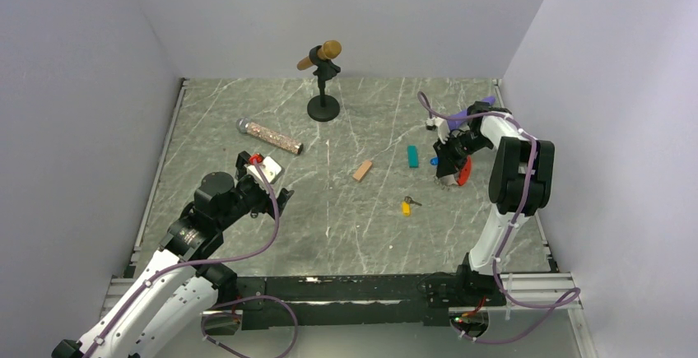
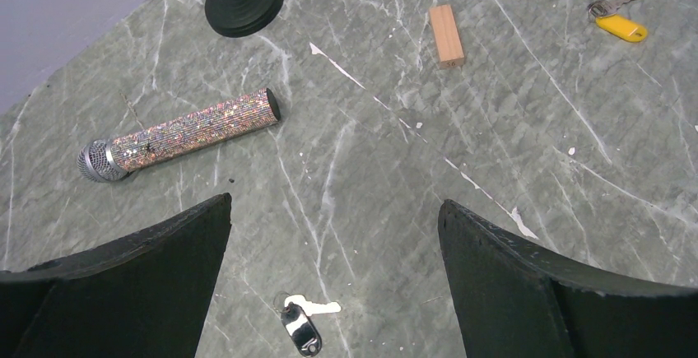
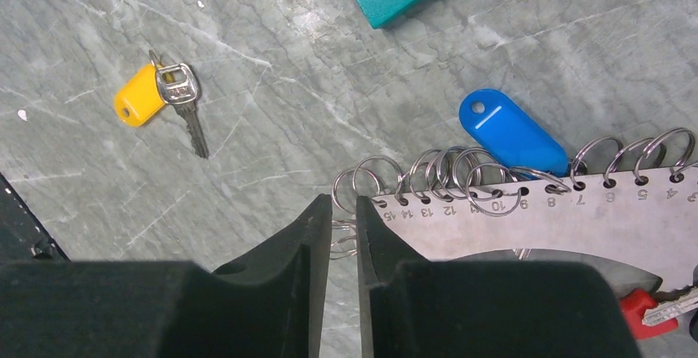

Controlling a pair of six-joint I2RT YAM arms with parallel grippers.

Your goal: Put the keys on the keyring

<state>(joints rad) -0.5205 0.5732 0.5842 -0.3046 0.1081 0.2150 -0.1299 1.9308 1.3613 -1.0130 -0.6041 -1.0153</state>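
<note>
My left fingers (image 2: 206,226) are wide apart. My right fingers (image 3: 317,239) are nearly together around a thin silver ring (image 3: 344,241); I cannot tell if they hold it.

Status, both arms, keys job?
Left gripper open over black-tagged key. Right gripper nearly closed at keyring loops, grip unclear. Yellow key lying loose. Nothing blocking.

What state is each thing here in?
Left end effector, open wide.
Right end effector, nearly closed, a ring in the gap; grip unclear.
Yellow-tag key, lying loose.
Blue tag, lying beside the keyring rings.
Black-tag key, lying loose.
Glitter microphone, lying down.
Brown microphone, in its stand.
</note>
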